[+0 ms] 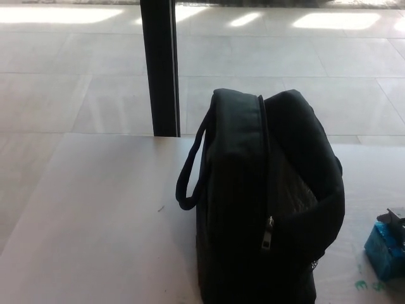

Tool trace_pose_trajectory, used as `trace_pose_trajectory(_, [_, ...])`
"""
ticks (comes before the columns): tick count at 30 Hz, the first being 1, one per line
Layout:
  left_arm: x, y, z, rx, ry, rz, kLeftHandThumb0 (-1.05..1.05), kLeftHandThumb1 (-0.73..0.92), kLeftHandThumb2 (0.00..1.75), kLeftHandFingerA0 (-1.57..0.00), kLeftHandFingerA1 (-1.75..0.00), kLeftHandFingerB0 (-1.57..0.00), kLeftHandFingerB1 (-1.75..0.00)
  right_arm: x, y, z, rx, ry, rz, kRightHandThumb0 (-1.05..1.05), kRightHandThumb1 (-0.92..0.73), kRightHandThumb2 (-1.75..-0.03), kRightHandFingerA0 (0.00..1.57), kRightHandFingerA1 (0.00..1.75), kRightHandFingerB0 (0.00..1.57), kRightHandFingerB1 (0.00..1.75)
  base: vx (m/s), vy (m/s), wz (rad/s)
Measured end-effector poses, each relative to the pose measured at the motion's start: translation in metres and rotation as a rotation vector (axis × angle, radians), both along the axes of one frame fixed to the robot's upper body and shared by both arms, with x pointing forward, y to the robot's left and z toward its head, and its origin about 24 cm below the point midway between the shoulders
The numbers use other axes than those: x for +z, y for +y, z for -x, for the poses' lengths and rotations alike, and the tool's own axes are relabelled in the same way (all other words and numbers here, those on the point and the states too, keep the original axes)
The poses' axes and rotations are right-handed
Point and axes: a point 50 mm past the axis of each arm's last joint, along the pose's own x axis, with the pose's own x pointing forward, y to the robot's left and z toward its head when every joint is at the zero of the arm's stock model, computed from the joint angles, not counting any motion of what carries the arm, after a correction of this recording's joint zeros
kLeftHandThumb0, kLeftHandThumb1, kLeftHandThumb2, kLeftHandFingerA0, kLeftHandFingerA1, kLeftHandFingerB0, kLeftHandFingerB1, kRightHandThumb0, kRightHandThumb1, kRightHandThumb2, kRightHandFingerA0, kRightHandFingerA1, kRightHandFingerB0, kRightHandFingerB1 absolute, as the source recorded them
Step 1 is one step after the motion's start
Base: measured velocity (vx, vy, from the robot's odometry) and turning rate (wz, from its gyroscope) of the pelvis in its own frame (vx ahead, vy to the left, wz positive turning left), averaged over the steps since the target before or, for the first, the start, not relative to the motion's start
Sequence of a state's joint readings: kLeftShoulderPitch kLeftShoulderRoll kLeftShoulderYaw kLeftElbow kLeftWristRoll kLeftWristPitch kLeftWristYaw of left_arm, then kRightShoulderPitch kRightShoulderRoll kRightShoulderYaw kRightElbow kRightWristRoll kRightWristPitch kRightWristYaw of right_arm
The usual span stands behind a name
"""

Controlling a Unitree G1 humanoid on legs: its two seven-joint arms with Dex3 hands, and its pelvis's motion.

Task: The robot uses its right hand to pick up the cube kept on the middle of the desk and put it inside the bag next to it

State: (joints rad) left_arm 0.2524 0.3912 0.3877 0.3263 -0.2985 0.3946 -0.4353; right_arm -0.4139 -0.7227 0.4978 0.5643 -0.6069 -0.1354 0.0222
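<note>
Head view: the cube [383, 253], bright blue, sits at the far right edge of the picture, at about four o'clock from the bag [269, 202]; it rests on the pale desk [95, 221], apart from the bag's side with a strip of bare desk between them; its right part is cut off by the frame edge. Only a small black piece of the right hand [397, 221] shows, at about one o'clock from the cube, touching or just overlapping the cube's upper right corner; so little of it is inside the frame that I cannot tell whether it is spread, pressed together or pinching the cube; the left hand does not show.

The bag is black and stands upright on the desk, right of centre; a zip line runs down its middle with a metal zip pull [268, 233] hanging low on it; the compartment to the right of the zip gapes open at the top, showing a greyish lining; a carry handle [188, 171] loops out at nine o'clock from the bag's body.

Some green marks [370, 285] lie on the desk at six o'clock from the cube; they look like writing but are too blurred to read; no brand or label on the bag or cube can be made out.

A dark vertical post [159, 66] stands at eleven o'clock from the bag, beyond the desk's far edge, against a light tiled floor [63, 76].
</note>
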Motion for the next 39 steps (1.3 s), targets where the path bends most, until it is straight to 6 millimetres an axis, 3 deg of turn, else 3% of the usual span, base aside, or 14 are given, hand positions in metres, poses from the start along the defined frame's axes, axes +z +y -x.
trace_pose_trajectory(5, [0.0,0.0,0.0,0.002,0.001,-0.001,-0.4,0.51,0.9,-0.38,-0.59,-0.29,-0.54,0.001,-0.001,0.003,0.023,-0.064,-0.029,-0.2,-0.64,-0.93,0.78,1.73,0.68,1.47,0.0,0.0,0.0])
trace_pose_trajectory(7, [0.0,0.0,0.001,0.001,0.002,-0.001,-0.41,0.72,0.61,-0.42,-0.46,-0.38,-0.43,0.002,-0.001,0.004,0.027,-0.084,-0.047,-0.17,-0.6,-0.96,0.81,1.75,0.71,1.46,0.0,0.0,0.0])
trace_pose_trajectory(8, [0.0,0.0,0.001,0.001,0.002,-0.001,-0.4,0.51,0.9,-0.38,-0.59,-0.29,-0.54,0.003,-0.001,0.005,0.027,-0.099,-0.06,-0.16,-0.59,-0.95,0.85,1.73,0.77,1.22,0.0,0.0,0.0])
trace_pose_trajectory(10, [0.0,0.0,0.001,0.001,0.004,0.0,-0.4,0.72,0.6,-0.43,-0.45,-0.39,-0.43,0.005,-0.003,0.005,0.024,-0.131,-0.081,-0.19,-0.57,-0.96,0.87,1.69,0.85,0.77,0.0,0.0,0.0])
trace_pose_trajectory(12, [-0.001,0.0,0.001,0.001,0.004,0.0,-0.4,0.51,0.9,-0.38,-0.59,-0.3,-0.54,0.012,-0.005,0.004,0.017,-0.172,-0.102,-0.17,-0.58,-0.94,0.87,1.74,0.74,1.27,0.0,0.0,0.0])
trace_pose_trajectory(14, [-0.001,0.0,0.002,0.002,0.005,0.0,-0.4,0.71,0.6,-0.43,-0.45,-0.4,-0.43,0.019,-0.008,0.002,0.005,-0.217,-0.125,-0.16,-0.58,-0.96,0.84,1.74,0.72,1.44,0.0,0.0,0.0])
trace_pose_trajectory(17, [-0.001,0.001,0.003,0.005,0.006,0.0,-0.39,0.72,0.6,-0.43,-0.45,-0.4,-0.43,0.03,-0.012,0.0,-0.01,-0.275,-0.158,-0.18,-0.51,-1.05,1.17,1.33,0.93,1.13,0.0,0.0,0.0])
trace_pose_trajectory(18, [-0.001,0.001,0.003,0.006,0.007,0.0,-0.39,0.72,0.6,-0.43,-0.45,-0.39,-0.43,0.033,-0.014,-0.001,-0.014,-0.291,-0.167,-0.14,-0.57,-0.9,0.88,1.67,0.89,1.02,0.0,0.0,0.0])
trace_pose_trajectory(19, [-0.001,0.001,0.003,0.007,0.008,0.0,-0.4,0.52,0.9,-0.38,-0.59,-0.3,-0.54,0.036,-0.014,-0.002,-0.018,-0.303,-0.172,-0.14,-0.57,-0.96,0.9,1.68,0.85,1.22,0.0,0.0,0.0])
trace_pose_trajectory(24, [-0.002,0.002,0.006,0.01,0.016,0.0,-0.4,0.52,0.91,-0.38,-0.59,-0.3,-0.54,0.061,-0.018,-0.008,-0.031,-0.401,-0.218,-0.14,-0.52,-1.06,0.86,1.75,0.73,1.51,0.0,0.0,0.0])
trace_pose_trajectory(33, [-0.003,0.002,0.009,0.011,0.023,0.0,-0.4,0.72,0.6,-0.44,-0.45,-0.41,-0.43,0.113,-0.013,-0.023,-0.007,-0.555,-0.31,-0.17,-0.48,-1.16,0.89,1.75,0.77,1.51,0.0,0.0,0.0])
trace_pose_trajectory(34, [-0.003,0.002,0.009,0.012,0.026,-0.001,-0.4,0.72,0.6,-0.44,-0.45,-0.41,-0.43,0.121,-0.009,-0.026,0.007,-0.578,-0.325,-0.25,-0.47,-1.16,1.18,1.39,0.95,1.23,0.0,0.0,0.0])
trace_pose_trajectory(35, [-0.003,0.002,0.01,0.013,0.028,-0.002,-0.41,0.51,0.9,-0.4,-0.59,-0.32,-0.54,0.129,-0.003,-0.028,0.024,-0.601,-0.345,-0.26,-0.47,-1.16,1.2,1.41,0.96,1.25,0.0,0.0,0.0])
trace_pose_trajectory(39, [-0.004,0.003,0.013,0.019,0.033,-0.005,-0.42,0.5,0.89,-0.38,-0.58,-0.31,-0.54,0.149,0.018,-0.032,0.092,-0.649,-0.412,-0.18,-0.47,-1.23,0.9,1.75,0.76,1.54,0.0,0.0,0.0])
